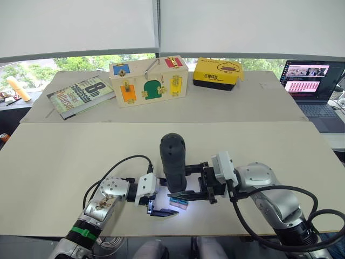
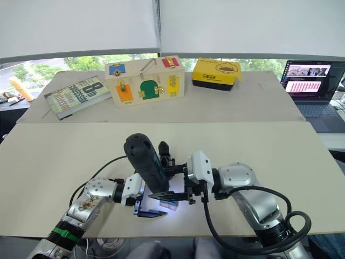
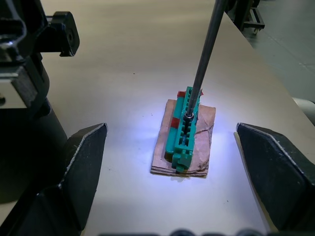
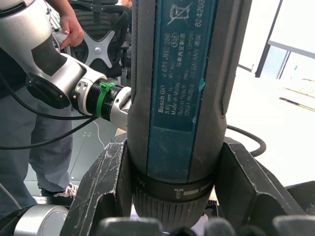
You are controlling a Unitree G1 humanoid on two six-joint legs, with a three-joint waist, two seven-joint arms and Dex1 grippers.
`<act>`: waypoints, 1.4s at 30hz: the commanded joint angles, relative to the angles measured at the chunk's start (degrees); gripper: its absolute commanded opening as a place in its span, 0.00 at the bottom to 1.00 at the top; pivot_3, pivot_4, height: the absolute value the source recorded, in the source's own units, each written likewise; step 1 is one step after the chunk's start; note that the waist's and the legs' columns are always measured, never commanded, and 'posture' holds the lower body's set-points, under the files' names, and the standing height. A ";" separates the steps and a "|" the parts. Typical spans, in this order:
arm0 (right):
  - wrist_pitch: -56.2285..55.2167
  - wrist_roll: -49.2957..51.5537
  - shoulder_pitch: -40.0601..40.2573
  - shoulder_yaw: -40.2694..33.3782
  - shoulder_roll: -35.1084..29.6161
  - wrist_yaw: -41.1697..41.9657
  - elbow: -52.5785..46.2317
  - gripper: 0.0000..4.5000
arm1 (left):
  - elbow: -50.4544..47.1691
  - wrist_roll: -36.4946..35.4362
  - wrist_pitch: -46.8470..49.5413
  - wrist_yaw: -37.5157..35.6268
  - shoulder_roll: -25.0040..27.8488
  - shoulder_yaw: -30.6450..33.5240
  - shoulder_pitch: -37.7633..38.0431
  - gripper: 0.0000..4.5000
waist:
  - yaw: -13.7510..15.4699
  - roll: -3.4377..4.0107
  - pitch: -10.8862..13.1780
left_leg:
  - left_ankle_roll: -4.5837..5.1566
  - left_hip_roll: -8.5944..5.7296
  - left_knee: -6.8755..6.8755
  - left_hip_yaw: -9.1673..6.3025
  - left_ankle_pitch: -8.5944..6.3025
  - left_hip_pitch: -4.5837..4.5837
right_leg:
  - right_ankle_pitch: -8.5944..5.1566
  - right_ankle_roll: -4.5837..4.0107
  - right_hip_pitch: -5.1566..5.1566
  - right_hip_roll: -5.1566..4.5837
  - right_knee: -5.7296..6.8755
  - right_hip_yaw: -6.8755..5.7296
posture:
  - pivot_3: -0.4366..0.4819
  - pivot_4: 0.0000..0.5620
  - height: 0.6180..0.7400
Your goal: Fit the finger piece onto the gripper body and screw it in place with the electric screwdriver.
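The dark grey cylindrical electric screwdriver [image 1: 173,162] is clamped upright by the right gripper [image 1: 190,190] near the table's [image 1: 64,162] front edge; the left gripper [image 3: 172,162] is spread wide.

1. You get bright daylight from the windows [image 1: 81,62] behind the table [image 1: 64,162].
2. The electric screwdriver [image 1: 173,162] casts a bluish-white pool around its bit [image 3: 204,59].
3. Your right wrist view blows out white behind the tool.

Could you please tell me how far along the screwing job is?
Done: the right claw grips the electric screwdriver, its light on. In hand: the bit sits on a green block inside the open left claw. Left: fitting and screwing the finger piece, not evident.
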 commanded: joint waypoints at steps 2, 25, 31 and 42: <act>0.35 -0.08 -0.75 0.42 -0.13 -0.08 -0.23 0.42 | 1.11 0.43 0.84 0.23 -0.35 -1.38 0.84 0.99 | -0.01 0.00 0.00 | 0.00 0.00 0.00 0.00 0.00 0.00 | 0.00 0.00 0.00 0.00 0.00 0.00 | 0.48 0.27 1.00; 0.12 1.00 -2.06 -0.22 1.50 0.07 1.82 0.42 | 1.92 0.27 1.10 0.07 -0.36 -0.74 -0.33 0.99 | 0.00 0.02 -0.01 | 0.00 0.00 0.00 0.00 0.00 0.04 | 0.00 0.00 0.03 0.00 0.02 0.01 | 0.48 0.27 1.00; 0.16 2.76 -2.97 -1.12 1.53 -0.15 -0.49 0.42 | 1.80 -0.06 1.11 -0.05 -0.16 -0.44 -0.11 0.99 | -0.01 0.02 -0.01 | 0.00 0.00 0.00 0.00 0.00 0.02 | 0.00 0.00 0.02 0.00 0.02 0.01 | 0.48 0.27 1.00; 1.57 6.60 -3.38 -2.66 1.57 -1.15 -4.49 0.42 | 0.72 -2.52 0.98 -0.54 -0.08 0.73 0.19 0.99 | -0.08 0.01 -0.01 | -0.01 0.00 -0.01 0.00 0.00 -0.03 | 0.00 0.00 -0.06 0.00 0.02 0.01 | 0.48 0.27 1.00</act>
